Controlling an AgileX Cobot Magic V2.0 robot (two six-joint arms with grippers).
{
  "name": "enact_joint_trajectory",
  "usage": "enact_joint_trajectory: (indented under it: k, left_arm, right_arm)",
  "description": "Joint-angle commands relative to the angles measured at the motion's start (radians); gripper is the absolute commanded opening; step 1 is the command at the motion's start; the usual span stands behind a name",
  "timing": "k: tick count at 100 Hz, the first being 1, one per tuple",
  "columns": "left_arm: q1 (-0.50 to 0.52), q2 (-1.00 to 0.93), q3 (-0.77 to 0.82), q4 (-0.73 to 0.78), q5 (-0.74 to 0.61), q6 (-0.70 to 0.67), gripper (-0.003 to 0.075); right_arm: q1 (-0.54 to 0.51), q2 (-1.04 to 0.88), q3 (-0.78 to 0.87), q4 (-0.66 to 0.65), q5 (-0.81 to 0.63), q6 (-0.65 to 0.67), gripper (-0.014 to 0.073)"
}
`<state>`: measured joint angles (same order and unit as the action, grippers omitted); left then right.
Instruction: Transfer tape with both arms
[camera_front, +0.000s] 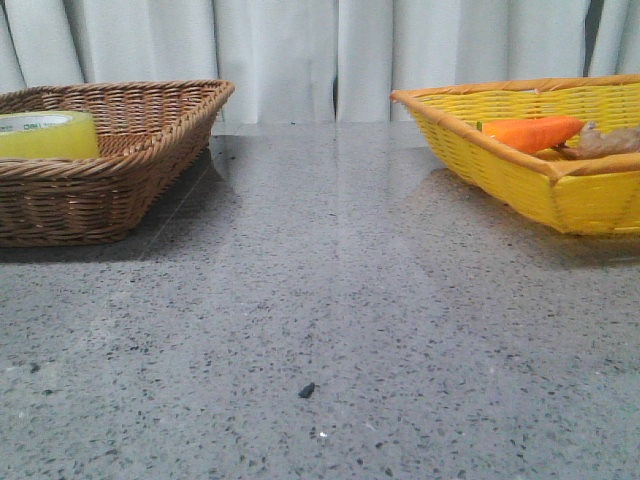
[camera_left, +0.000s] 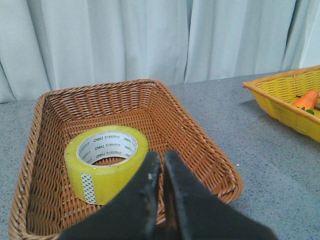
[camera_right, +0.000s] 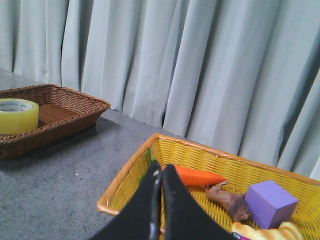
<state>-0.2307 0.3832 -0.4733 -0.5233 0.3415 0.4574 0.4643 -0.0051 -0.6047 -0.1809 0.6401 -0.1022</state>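
Note:
The tape (camera_left: 106, 160), a wide yellow roll with a white "deli" core, lies flat in the brown wicker basket (camera_left: 200, 135). It also shows in the front view (camera_front: 47, 134) and far off in the right wrist view (camera_right: 17, 116). My left gripper (camera_left: 161, 156) is shut and empty, held back on the near side of the basket. My right gripper (camera_right: 161, 170) is shut and empty, held back on the near side of the yellow basket (camera_right: 125, 172). Neither gripper shows in the front view.
The yellow basket (camera_front: 520, 165) at the right holds an orange carrot (camera_right: 199, 176), a brown toy (camera_right: 230, 200), a purple block (camera_right: 270, 202) and a yellow toy. A grey speckled table (camera_front: 320, 300) lies between the baskets. White curtains hang behind.

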Motion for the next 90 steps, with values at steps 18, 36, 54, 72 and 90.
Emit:
enact_joint_trajectory:
  k: [18, 36, 54, 72, 90]
  left_arm:
    - [-0.009, 0.004, -0.011, -0.024, -0.080, -0.009, -0.0021]
    - [-0.009, 0.004, -0.011, -0.024, -0.080, -0.009, -0.0021]
    - [-0.009, -0.003, -0.006, -0.024, -0.084, -0.009, -0.0021]
    - [-0.009, -0.124, 0.078, -0.024, -0.105, -0.009, -0.0021]
    - [-0.009, -0.286, 0.256, 0.086, -0.224, -0.035, -0.0021]
  right_arm:
    - [-0.004, 0.016, 0.023, -0.015, -0.092, -0.011, -0.0056]
    - [-0.004, 0.016, 0.033, -0.015, -0.090, -0.011, -0.0056]
    - [-0.004, 0.016, 0.033, -0.015, -0.090, -0.011, -0.0056]
    - [-0.004, 0.016, 0.033, -0.015, -0.090, -0.011, -0.0056]
    - [-0.004, 0.016, 0.033, -0.015, -0.090, -0.011, -0.0056]
